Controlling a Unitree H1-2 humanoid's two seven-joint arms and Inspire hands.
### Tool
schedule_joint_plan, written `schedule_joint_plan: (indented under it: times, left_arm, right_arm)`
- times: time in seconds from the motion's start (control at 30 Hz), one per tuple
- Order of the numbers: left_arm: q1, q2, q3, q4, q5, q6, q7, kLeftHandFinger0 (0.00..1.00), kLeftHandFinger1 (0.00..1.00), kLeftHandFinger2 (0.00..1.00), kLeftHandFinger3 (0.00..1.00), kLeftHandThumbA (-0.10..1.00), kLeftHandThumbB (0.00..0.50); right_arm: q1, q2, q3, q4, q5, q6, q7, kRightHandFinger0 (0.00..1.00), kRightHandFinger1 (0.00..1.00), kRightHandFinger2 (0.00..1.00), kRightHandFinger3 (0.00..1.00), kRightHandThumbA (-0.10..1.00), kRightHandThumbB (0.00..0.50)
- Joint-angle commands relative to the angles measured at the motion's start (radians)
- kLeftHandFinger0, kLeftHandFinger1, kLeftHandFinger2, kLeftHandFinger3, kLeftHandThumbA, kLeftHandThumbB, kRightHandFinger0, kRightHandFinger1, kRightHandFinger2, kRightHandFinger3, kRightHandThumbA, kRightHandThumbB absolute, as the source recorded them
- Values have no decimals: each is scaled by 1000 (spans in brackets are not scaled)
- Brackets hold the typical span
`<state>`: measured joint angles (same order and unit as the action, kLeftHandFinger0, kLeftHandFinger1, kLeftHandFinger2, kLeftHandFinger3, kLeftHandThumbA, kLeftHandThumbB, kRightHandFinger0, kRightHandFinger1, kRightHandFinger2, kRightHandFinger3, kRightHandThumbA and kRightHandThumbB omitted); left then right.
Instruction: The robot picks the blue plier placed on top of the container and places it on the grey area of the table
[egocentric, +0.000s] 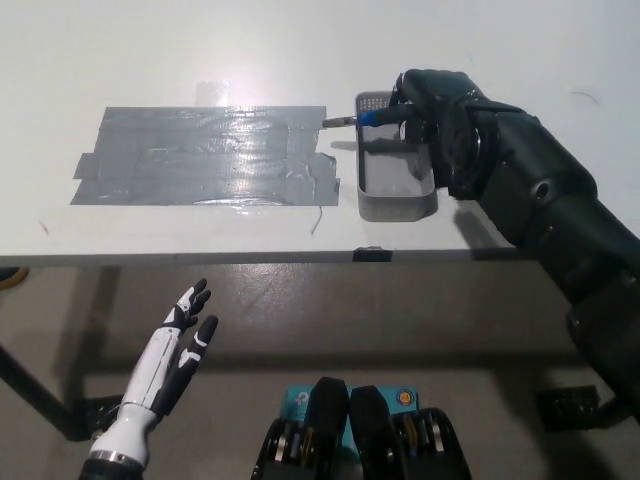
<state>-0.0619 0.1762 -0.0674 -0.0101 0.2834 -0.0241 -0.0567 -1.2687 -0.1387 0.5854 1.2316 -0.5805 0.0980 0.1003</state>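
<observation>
White table (500, 40), grey area (200, 155) beside container (396, 200), right hand (430, 100) gripping blue plier (360, 119)

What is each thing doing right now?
Blue plier: held in the right hand, lifted over the container's far end.
Right hand: shut on the plier.
Container: on the table, nothing seen inside.
Grey area: bare.
Left hand: open, resting below the table edge.

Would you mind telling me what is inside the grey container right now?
The container looks empty in its visible part. The black right robot hand holds the blue pliers above its far end, and that hand covers the far right corner.
</observation>
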Motion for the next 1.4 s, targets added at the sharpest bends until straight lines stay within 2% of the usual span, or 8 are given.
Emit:
schedule_joint_plan:
  times: [0.0, 0.07, 0.13, 0.3, 0.8, 1.27, 1.3, 1.37]
  left_arm:
    - [-16, 15, 0, -31, -9, 5, -11, 1000, 1000, 1000, 1000, 1000, 82]
    - [-15, 15, 2, -27, -6, 1, -8, 1000, 1000, 1000, 1000, 1000, 79]
    - [-17, 14, 1, -23, -2, -4, -5, 1000, 1000, 1000, 1000, 1000, 72]
    - [-16, 12, 3, -20, -6, -8, -4, 1000, 1000, 1000, 1000, 1000, 80]
    - [-30, 11, 1, -24, -12, -9, -9, 1000, 1000, 1000, 1000, 1000, 72]
    - [-37, 9, 0, -22, -14, -5, -12, 1000, 1000, 1000, 1000, 1000, 77]
    - [-38, 9, 0, -21, -14, -8, -11, 1000, 1000, 1000, 1000, 1000, 77]
    - [-43, 12, 2, -13, -12, -17, -8, 1000, 1000, 1000, 1000, 1000, 77]
  right_arm:
    - [-55, -28, -14, -4, -14, -27, -63, 125, 475, 702, 552, -100, 210]
    - [-74, -31, -17, -7, -16, -31, -79, 59, 389, 606, 354, -100, 211]
    - [-90, -35, -27, -9, -13, -52, -114, 81, 510, 754, 310, -82, 218]
    - [-102, -56, -47, -72, -11, -71, -131, 254, 719, 987, 804, -100, 183]
    - [-139, -31, -107, -62, 7, -104, -189, 132, 494, 722, 779, 24, 187]
    - [-135, -3, -143, -57, 10, -106, -230, 45, 288, 430, 523, 225, 226]
    - [-133, -5, -148, -64, 16, -105, -223, 84, 302, 420, 517, 318, 247]
    - [-145, -11, -164, -63, 53, -98, -110, 547, 712, 807, 931, 543, 339]
